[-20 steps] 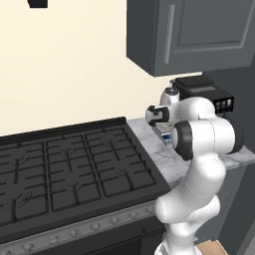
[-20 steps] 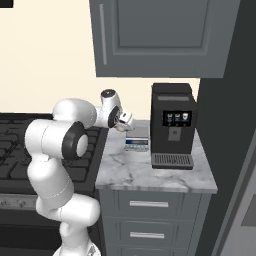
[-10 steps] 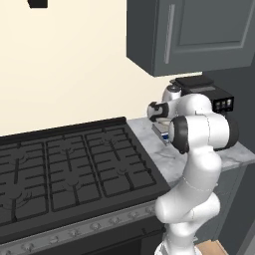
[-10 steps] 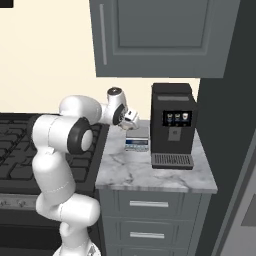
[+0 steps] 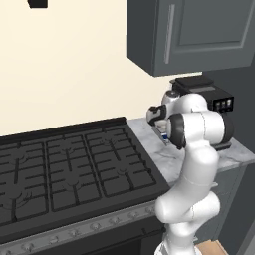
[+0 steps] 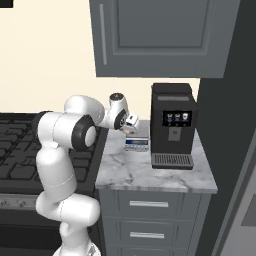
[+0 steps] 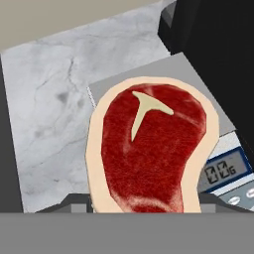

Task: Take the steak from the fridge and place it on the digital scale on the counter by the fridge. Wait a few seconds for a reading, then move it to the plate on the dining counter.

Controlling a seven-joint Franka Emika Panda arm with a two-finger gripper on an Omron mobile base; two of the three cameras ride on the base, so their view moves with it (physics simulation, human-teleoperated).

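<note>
In my hand view the steak (image 7: 149, 149) sits closest to the lens, red with a pale rim and a white T-shaped streak. The fingers (image 7: 79, 201) show as dark tips at either side of its lower edge, so I read them as pinching the steak between them. Behind the meat lies the digital scale (image 7: 198, 79), its silver platform showing around the steak's upper and right edges and its blue display (image 7: 225, 171) showing digits at lower right. Whether the meat touches the platform I cannot tell. The scale rests on the marble worktop (image 7: 49, 109).

From the right base view, the gripper (image 6: 131, 124) hangs above the scale (image 6: 137, 143), which sits just left of the black coffee machine (image 6: 172, 125). A grey cabinet (image 6: 160, 37) hangs on the wall above. From the left base view, the black stove grates (image 5: 69, 164) lie left of the worktop (image 5: 169, 157), beside the arm.
</note>
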